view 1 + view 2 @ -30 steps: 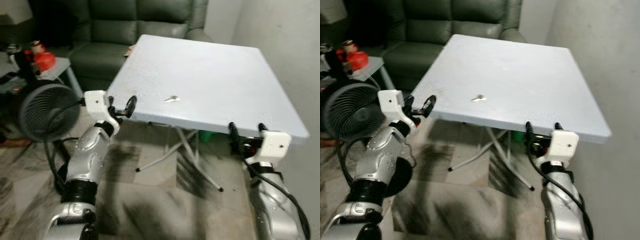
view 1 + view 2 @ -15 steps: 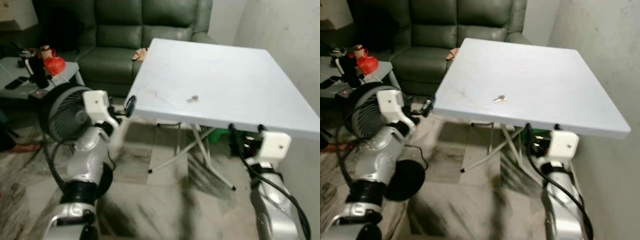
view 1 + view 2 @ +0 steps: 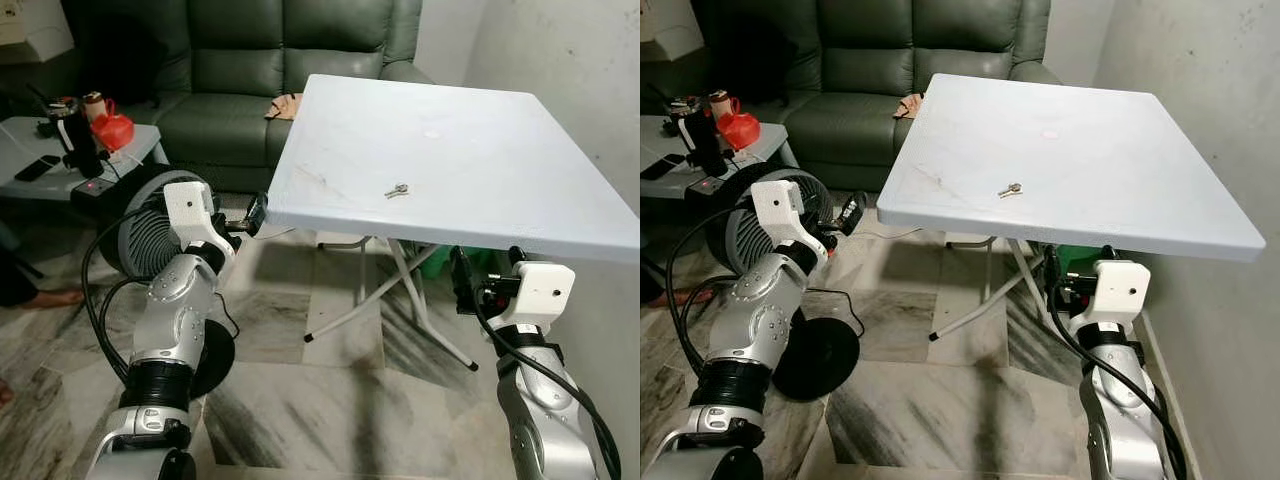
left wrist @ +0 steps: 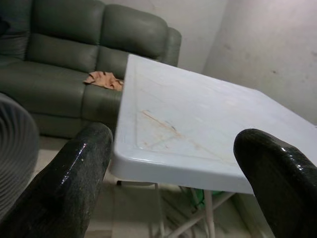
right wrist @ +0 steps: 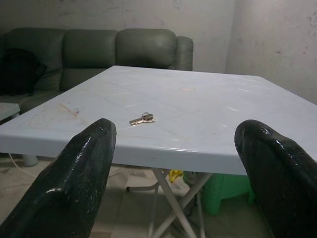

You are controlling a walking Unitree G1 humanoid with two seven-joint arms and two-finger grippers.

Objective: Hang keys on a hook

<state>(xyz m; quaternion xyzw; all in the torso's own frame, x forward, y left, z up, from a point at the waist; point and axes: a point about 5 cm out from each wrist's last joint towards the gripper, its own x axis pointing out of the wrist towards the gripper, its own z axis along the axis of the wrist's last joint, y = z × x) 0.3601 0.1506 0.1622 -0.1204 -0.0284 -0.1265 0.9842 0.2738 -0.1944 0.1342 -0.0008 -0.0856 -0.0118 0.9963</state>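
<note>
1. Keys (image 3: 398,190): lie flat and alone on the white folding table (image 3: 470,110), right of frame centre in the left eye view, a little in from the table's near edge. Nothing touches them.
2. Change: over the last second the whole picture has shifted. The table now sits higher and further right in the frame, with more floor (image 3: 330,390) showing below, so the camera has moved; the keys keep their spot on the table. Judgement: the robot is lining itself up with the table, and pickup has not begun.
3. Right gripper (image 3: 487,272): at lower right of the frame, just in front of the table's near edge, fingers spread wide, nothing held. Its wrist view looks straight across the tabletop at the keys (image 5: 141,119).
4. Left gripper (image 3: 250,214): at centre left, just beside the table's near left corner, also wide apart and empty.
5. No hook can be made out.
6. Edges: both grippers sit above the tabletop, so a reach would already be clear of the lip.
7. Room: bare floor lies beneath and before the table; a fan (image 3: 140,225) with cables crowds the left arm, a wall (image 3: 590,90) closes the right, a sofa (image 3: 250,60) stands behind.
</note>
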